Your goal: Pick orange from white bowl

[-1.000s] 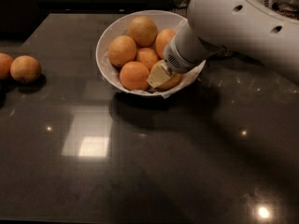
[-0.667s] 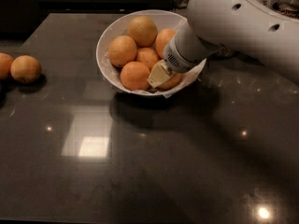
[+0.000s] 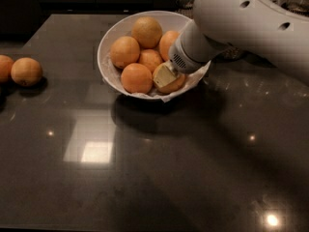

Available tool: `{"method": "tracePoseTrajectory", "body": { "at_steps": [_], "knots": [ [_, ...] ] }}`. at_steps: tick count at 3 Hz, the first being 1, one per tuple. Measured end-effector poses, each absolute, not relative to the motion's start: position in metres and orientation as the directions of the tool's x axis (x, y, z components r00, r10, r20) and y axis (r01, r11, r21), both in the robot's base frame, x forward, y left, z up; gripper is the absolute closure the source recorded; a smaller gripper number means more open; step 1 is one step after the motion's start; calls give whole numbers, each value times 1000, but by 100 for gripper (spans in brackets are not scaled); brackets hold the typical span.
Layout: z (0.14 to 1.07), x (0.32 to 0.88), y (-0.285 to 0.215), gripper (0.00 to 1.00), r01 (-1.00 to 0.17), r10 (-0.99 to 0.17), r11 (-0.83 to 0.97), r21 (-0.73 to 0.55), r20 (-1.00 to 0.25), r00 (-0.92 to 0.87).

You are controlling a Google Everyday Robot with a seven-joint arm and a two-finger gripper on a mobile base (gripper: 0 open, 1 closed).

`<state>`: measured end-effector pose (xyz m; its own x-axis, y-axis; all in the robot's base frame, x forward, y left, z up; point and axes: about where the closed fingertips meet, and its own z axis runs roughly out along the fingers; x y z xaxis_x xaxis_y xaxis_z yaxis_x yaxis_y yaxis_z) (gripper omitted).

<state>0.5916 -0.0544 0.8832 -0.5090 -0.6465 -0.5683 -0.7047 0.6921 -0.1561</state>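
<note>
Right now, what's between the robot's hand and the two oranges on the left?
Camera view: the gripper sits in the white bowl. Leftward come other oranges, the bowl's rim, then dark table.

two loose oranges (image 3: pixel 26 71) (far left) on dark countertop (image 3: pixel 145 178)

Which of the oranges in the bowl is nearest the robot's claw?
The orange at the front right of the white bowl: the gripper rests on it, hiding part of it. The others lie clear.
</note>
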Motion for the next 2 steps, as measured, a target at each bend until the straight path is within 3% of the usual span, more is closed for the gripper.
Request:
{"method": "tracePoseTrajectory", "body": {
  "at_steps": [1,2],
  "knots": [
    [883,592,-54,86,-705,-646,692,-156,-568,-509],
    [883,592,-54,100,-705,-646,692,-156,-568,-509]
  ]
}}
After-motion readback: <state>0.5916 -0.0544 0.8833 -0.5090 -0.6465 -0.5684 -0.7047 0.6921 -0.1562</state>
